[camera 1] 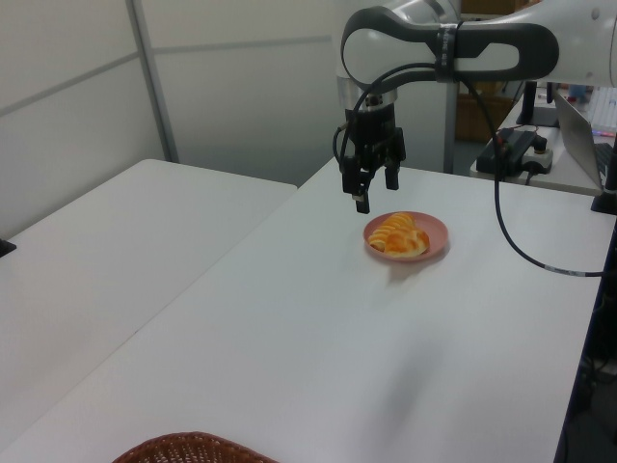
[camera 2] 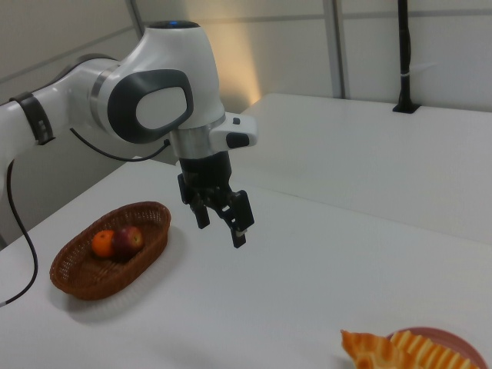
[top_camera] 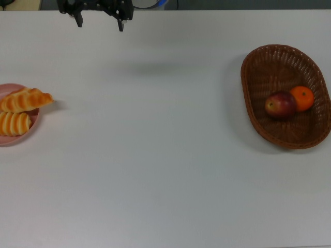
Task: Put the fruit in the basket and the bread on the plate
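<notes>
A dark red apple [top_camera: 280,105] and an orange [top_camera: 302,98] lie side by side in the brown wicker basket [top_camera: 269,62] at the top view's right; the right view shows the apple [camera 2: 127,240], the orange [camera 2: 102,243] and the basket [camera 2: 146,250] too. Both breads, a braided loaf [top_camera: 27,99] and a striped roll [top_camera: 14,123], rest on the pink plate [top_camera: 10,140] at the top view's left edge. My gripper [top_camera: 100,23] hangs open and empty above the table's far edge, well apart from the plate [camera 1: 431,231] and the bread [camera 1: 398,234].
The white table [top_camera: 155,155] stretches between plate and basket. A second white table [camera 1: 87,241] stands at the left view's left. A black cable [camera 1: 521,260] droops from the arm over the table's right side, with a desk and gear [camera 1: 516,145] behind.
</notes>
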